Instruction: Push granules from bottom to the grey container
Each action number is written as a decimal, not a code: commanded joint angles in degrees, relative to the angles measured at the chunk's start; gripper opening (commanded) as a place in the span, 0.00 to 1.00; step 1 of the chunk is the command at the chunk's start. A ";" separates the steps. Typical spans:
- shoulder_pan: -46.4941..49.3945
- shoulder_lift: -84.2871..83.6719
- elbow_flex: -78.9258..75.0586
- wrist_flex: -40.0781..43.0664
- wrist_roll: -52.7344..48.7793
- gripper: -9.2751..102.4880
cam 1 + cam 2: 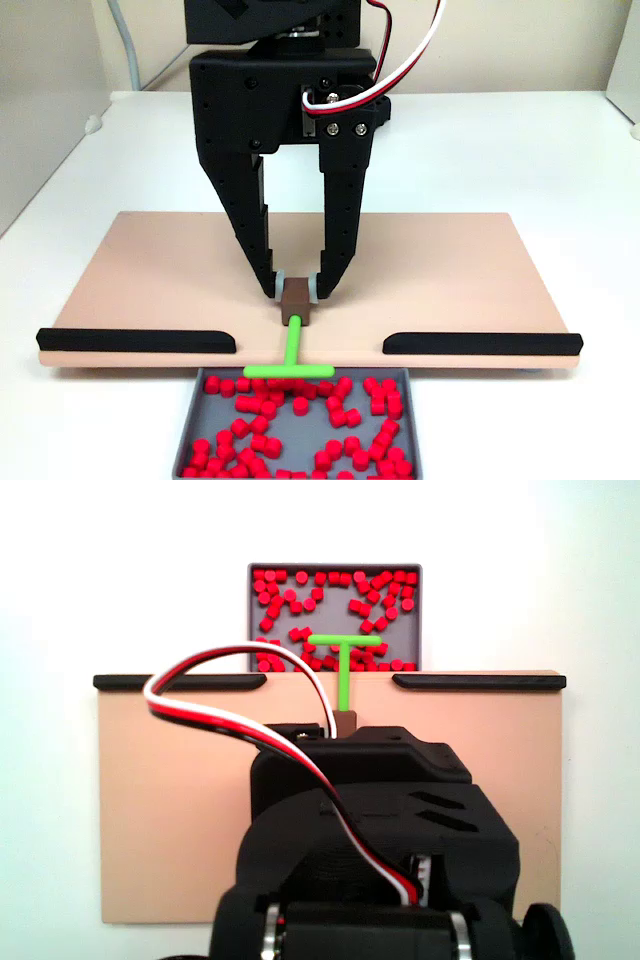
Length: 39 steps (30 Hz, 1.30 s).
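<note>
Where fingers pinch brown block (296, 298), claw (297, 287) on green pusher (290, 362).

Matt black plastic claw (298, 287) — smooth red plastic granules (300, 420), matt grey container (425, 440), smooth tan board (150, 270), glossy-white tabletop (520, 140).

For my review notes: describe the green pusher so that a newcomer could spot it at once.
Find the tan board, then the gap between its two black strips. There the claw grips a brown block carrying the green pusher, a T-shape reaching over the grey container; everything else inside is red granules.
</note>
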 commanded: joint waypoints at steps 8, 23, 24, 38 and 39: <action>-1.41 8.79 -1.23 5.98 1.23 0.08; 0.26 24.96 6.86 20.57 -0.26 0.08; 0.35 26.28 8.09 20.57 -0.35 0.08; 1.14 36.39 16.26 23.12 -0.79 0.08; 1.23 36.56 16.61 23.12 -0.88 0.08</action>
